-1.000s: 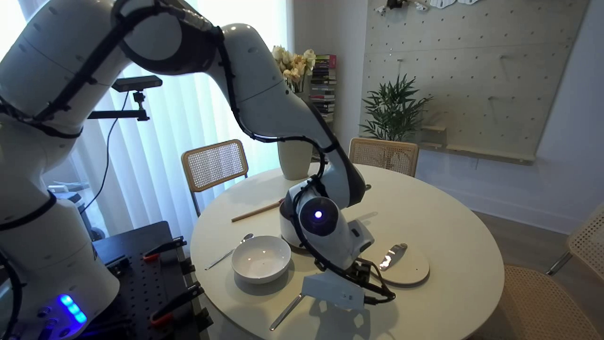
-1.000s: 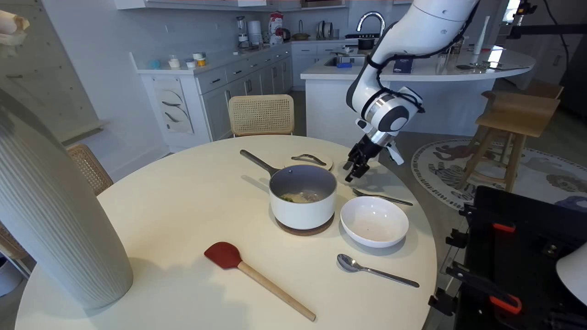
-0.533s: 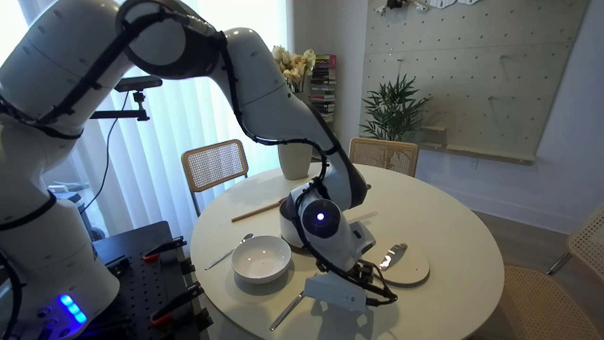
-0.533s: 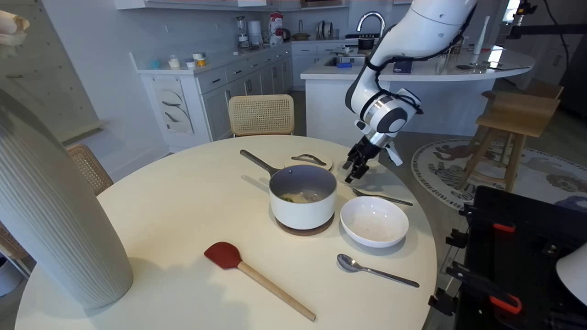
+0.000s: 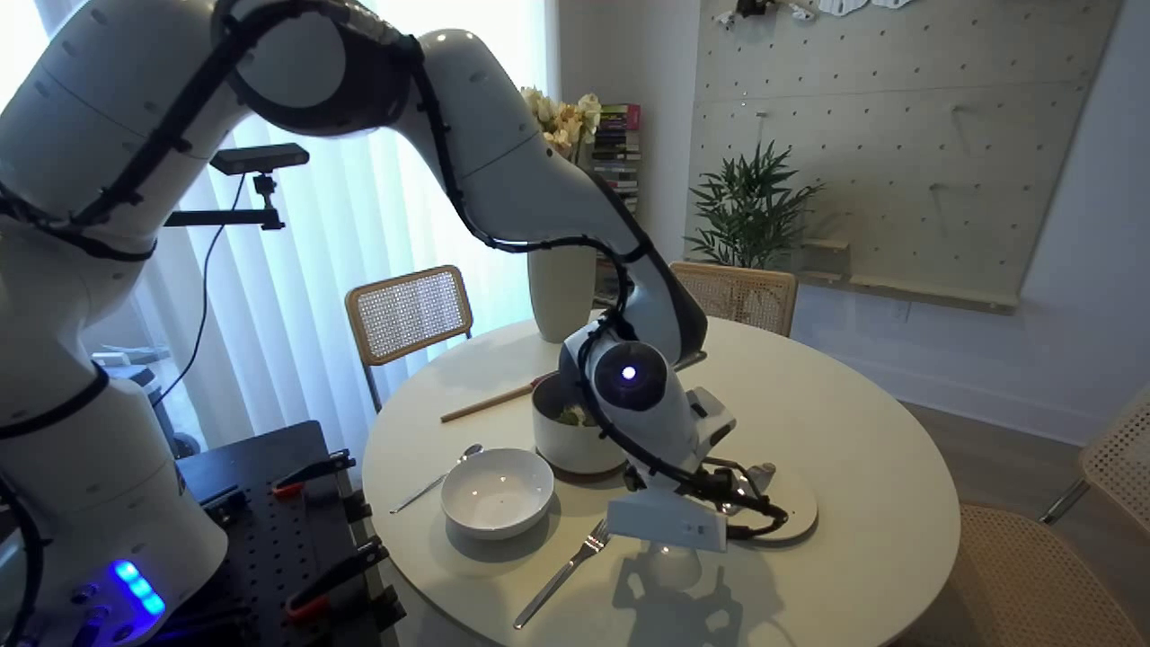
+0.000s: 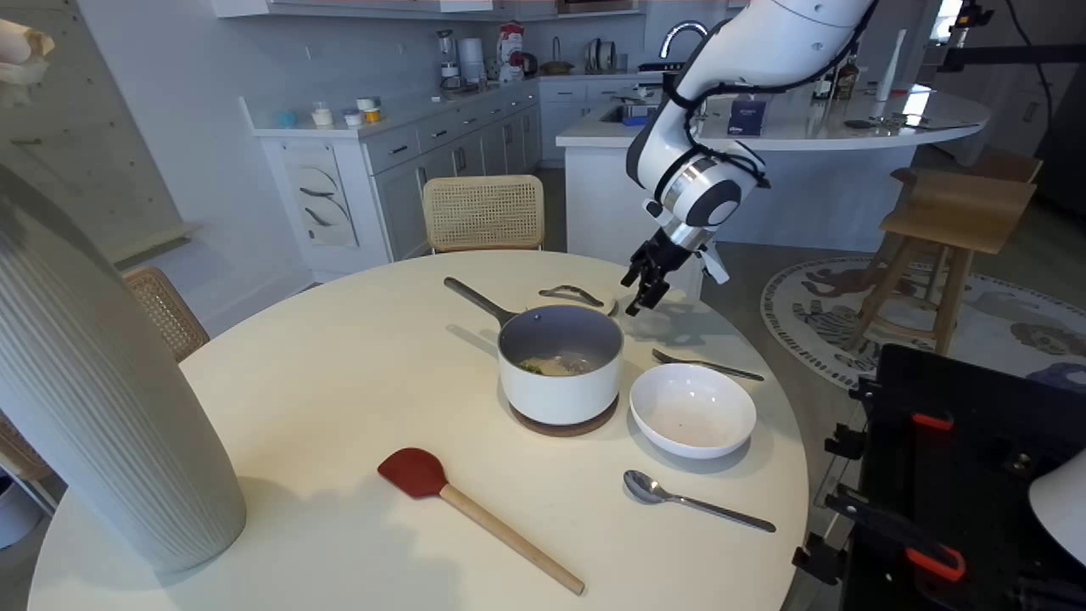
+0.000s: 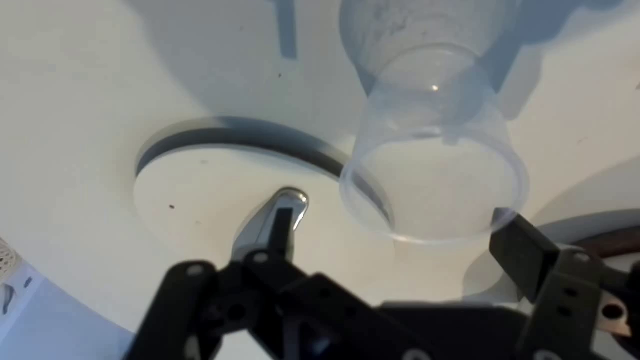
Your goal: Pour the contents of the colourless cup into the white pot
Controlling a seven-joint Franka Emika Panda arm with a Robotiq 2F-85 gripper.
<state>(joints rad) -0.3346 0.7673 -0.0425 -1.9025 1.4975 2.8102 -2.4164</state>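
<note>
Pot: white, on the brown trivet.
Cup: clear — near the pot.
Gripper: widely spread — near the pot also.
Bowl: just beside the pot.

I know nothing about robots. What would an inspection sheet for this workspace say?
Surface: round cream table, a tiny dark speck showing.
Job's things: small clear plastic-looking cup, contents unclear; long-handled round white saucepan, yellow-green food inside, on a round brown trivet.
Clutter: wide white bowl, silver fork, silver spoon, red wooden-handled spatula, pale round metal-handled lid, tall ribbed vase.
Pincer: black, open, gripping nothing.
Cables: black cable strapped along the white arm.
Surroundings: cane-backed chairs, leafy green plant.
</note>
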